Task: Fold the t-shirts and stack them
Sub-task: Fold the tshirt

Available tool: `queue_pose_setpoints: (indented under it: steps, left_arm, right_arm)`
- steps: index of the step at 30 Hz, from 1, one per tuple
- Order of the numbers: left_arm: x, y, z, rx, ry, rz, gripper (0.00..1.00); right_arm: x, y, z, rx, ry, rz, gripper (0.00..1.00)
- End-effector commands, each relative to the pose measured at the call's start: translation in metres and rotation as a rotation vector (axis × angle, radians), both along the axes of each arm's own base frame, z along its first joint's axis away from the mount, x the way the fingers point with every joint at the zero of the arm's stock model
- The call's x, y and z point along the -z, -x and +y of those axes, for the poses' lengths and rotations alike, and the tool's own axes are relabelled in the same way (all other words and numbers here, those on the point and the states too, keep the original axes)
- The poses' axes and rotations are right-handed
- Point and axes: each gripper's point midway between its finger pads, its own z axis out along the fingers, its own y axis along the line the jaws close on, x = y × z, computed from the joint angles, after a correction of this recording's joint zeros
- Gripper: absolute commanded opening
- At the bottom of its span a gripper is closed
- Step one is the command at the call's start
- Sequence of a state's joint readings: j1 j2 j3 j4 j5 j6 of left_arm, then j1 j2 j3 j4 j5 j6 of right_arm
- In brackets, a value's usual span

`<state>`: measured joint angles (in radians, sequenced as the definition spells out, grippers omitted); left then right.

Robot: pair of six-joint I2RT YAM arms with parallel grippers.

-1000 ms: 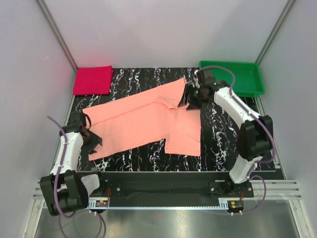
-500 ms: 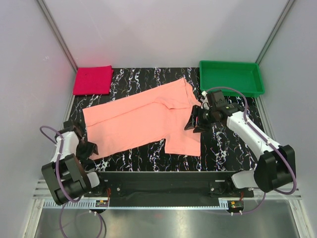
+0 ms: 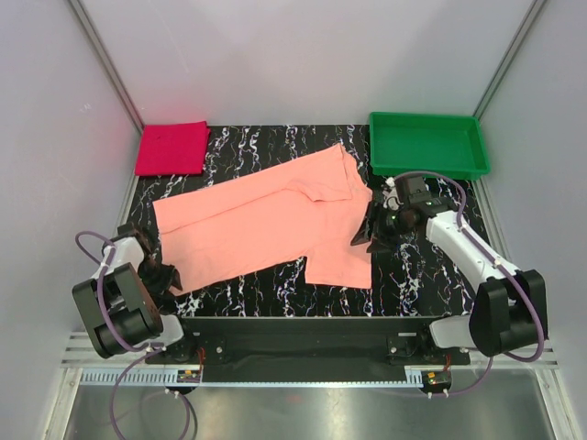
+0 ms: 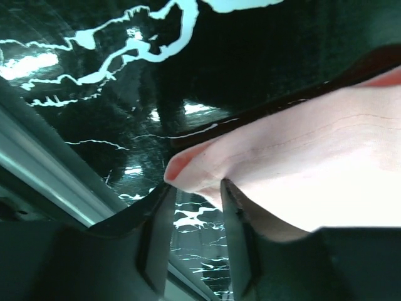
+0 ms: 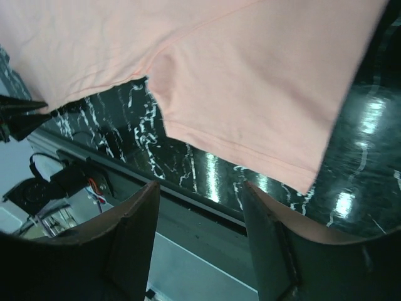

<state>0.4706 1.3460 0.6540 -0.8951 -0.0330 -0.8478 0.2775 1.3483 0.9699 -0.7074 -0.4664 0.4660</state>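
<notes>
The salmon-peach t-shirt [image 3: 266, 220] lies with its back side folded over onto it, slanted across the black marbled table. The magenta-red t-shirt [image 3: 171, 148] rests folded at the back left corner. My left gripper [image 3: 163, 273] is low at the salmon shirt's near-left corner. In the left wrist view the left gripper [image 4: 197, 187] stands narrowly open, and the shirt corner [image 4: 188, 168] lies across its tips, draped past the right finger [image 4: 237, 238]. My right gripper [image 3: 367, 231] hovers at the shirt's right edge. In the right wrist view the right gripper [image 5: 200, 186] is wide open with nothing between, the sleeve hem [image 5: 250, 144] ahead of it.
A green plastic tray [image 3: 428, 144] stands at the back right, just behind the right arm. The table's near rail [image 5: 188, 207] runs below the right gripper. White walls close in on both sides, and the metal rail [image 4: 56, 182] is close to the left gripper.
The right arm came from the shirt's back corner forward to its right edge. The left arm drew back toward the near-left corner. The shirt has stayed partly folded.
</notes>
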Motion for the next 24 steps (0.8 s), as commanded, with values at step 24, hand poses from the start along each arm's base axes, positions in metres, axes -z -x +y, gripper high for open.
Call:
queue_pose_setpoints:
  steps: [24]
  left_arm:
    - [0.005, -0.014, -0.002, 0.014, 0.017, -0.089, 0.0]
  right_arm:
    - [0.099, -0.01, -0.057, 0.24, 0.149, 0.255, 0.5]
